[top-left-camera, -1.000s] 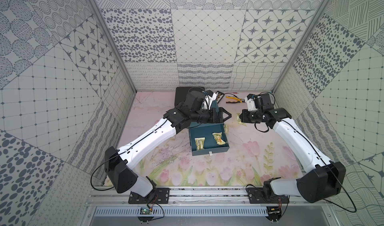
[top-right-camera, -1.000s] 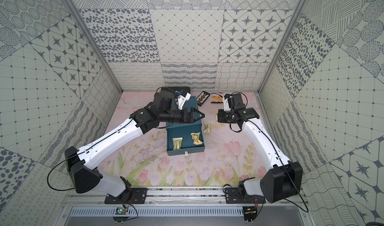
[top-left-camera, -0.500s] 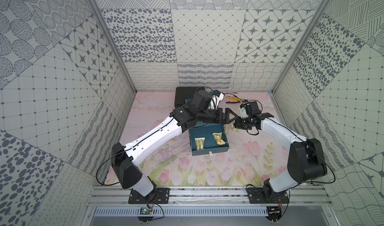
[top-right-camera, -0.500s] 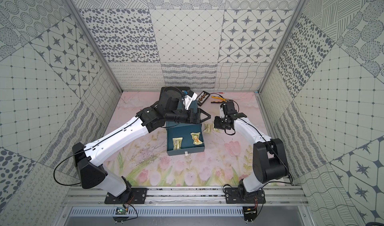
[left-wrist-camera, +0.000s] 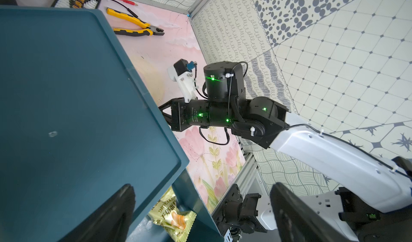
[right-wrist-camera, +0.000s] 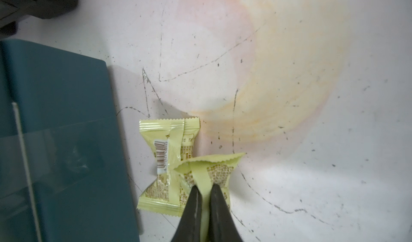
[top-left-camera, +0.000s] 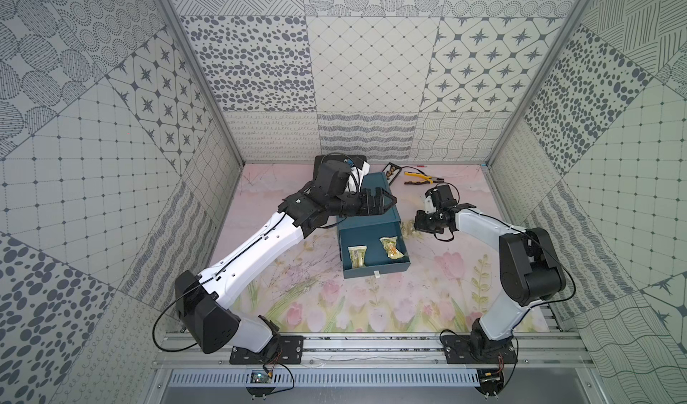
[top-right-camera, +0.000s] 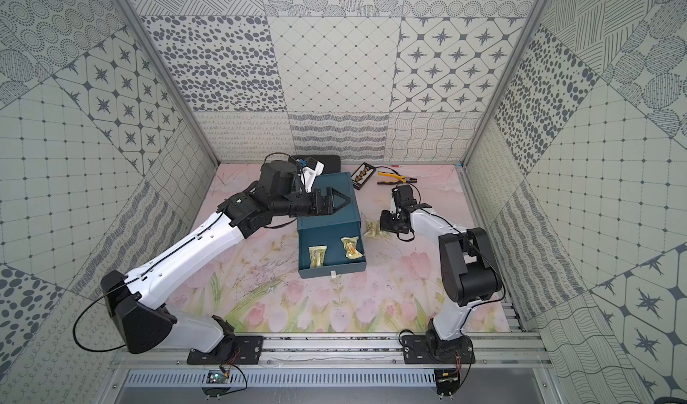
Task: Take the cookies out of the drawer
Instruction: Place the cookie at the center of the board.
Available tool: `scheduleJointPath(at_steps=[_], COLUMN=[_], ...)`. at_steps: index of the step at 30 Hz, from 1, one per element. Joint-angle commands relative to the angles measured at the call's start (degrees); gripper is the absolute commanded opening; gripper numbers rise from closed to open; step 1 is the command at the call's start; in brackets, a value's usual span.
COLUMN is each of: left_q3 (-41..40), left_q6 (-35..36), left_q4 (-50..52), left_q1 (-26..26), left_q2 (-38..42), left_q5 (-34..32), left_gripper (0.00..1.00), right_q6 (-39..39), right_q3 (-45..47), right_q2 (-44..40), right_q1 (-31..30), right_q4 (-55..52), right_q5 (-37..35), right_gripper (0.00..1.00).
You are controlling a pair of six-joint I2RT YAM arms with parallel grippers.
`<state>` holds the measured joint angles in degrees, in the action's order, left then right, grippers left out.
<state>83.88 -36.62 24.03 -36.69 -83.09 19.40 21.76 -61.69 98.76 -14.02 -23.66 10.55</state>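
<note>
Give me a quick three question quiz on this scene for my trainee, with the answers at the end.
1. How many cookie packets lie inside the open drawer?
2. True or false: the right claw is shut on a packet.
3. Where are the pliers? A, in the drawer. B, on the mat. C, on the cabinet top.

Key: 1, two. 2, true. 3, B.
</note>
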Motion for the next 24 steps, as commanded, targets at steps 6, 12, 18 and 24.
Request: scheduleJointPath(at_steps=[6,12,18,24], left_q3=[-2.4,-2.7,-3.6,-4.7], left_q6=[2.1,2.5,2.4,3.9], left_q4=[-0.3,-0.3,0.0,3.1], left_q1=[1.7,1.7,1.8,2.1], left_q2=[2.1,3.1,4.7,8.3], left_q5=[-0.3,-0.8,-1.6,-5.6], left_gripper=[0.99,0.99,0.99,0.99], right_q6=[2.1,2.1,2.0,2.4], right_q3=[0.5,1.3,1.9,3.3], right_q2=[3.3,1.3,-1.9,-8.9], right_q1=[0.0,-0.1,-0.1,-0.1], right_q4=[3.3,3.3,3.1,2.6], right_q5=[-0.2,-0.4,1.9,3.0], right_gripper=[0.07,0.25,0.52,0.59])
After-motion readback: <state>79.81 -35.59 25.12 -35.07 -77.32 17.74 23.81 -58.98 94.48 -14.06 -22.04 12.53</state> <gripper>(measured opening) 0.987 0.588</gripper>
